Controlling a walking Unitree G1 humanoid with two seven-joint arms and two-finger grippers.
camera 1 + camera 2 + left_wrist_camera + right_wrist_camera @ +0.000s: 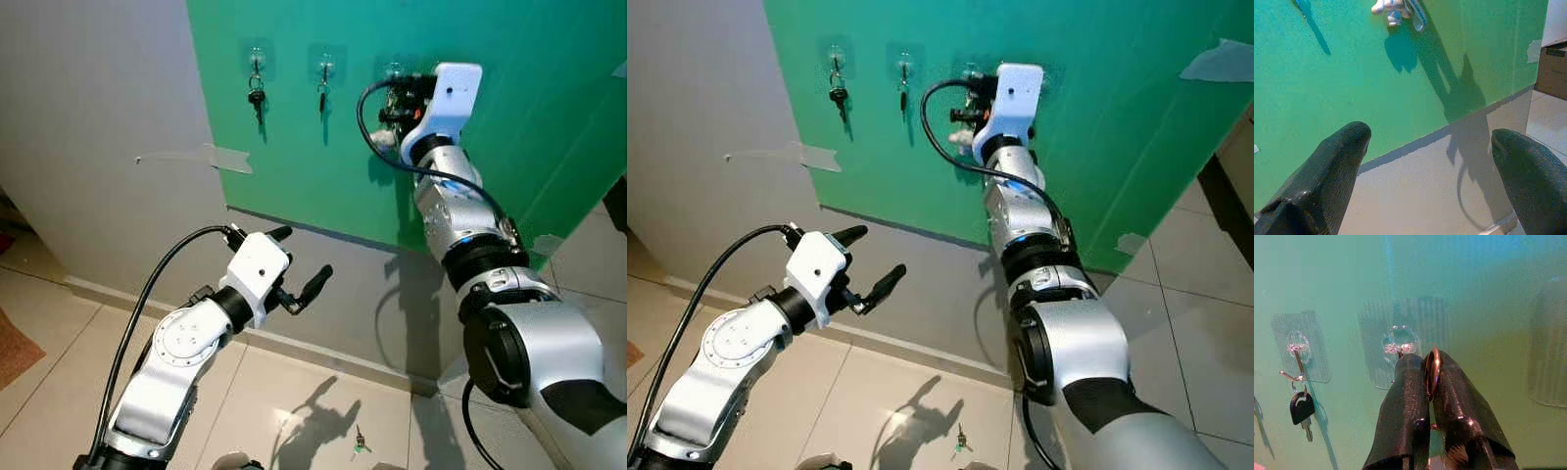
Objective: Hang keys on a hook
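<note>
My right gripper (pixel 400 98) is raised against the green wall panel (pixel 549 108), shut on a metal key ring (pixel 1434 363) held upright between its black fingers (pixel 1405 396). Its tips sit just under a clear adhesive hook (pixel 1396 345), the third in a row. A white and blue fob (pixel 383 140) dangles below the gripper. The two hooks to the left each carry a key: a black-headed key (pixel 257 98) and a smaller key (pixel 321 96). My left gripper (pixel 300 262) is held lower, open and empty, pointing at the wall.
A small set of keys (pixel 359 443) lies on the tiled floor below, near the skirting. Strips of tape (pixel 231 158) stick to the grey wall and the panel edge. A cardboard box (pixel 1552 68) stands at the far right.
</note>
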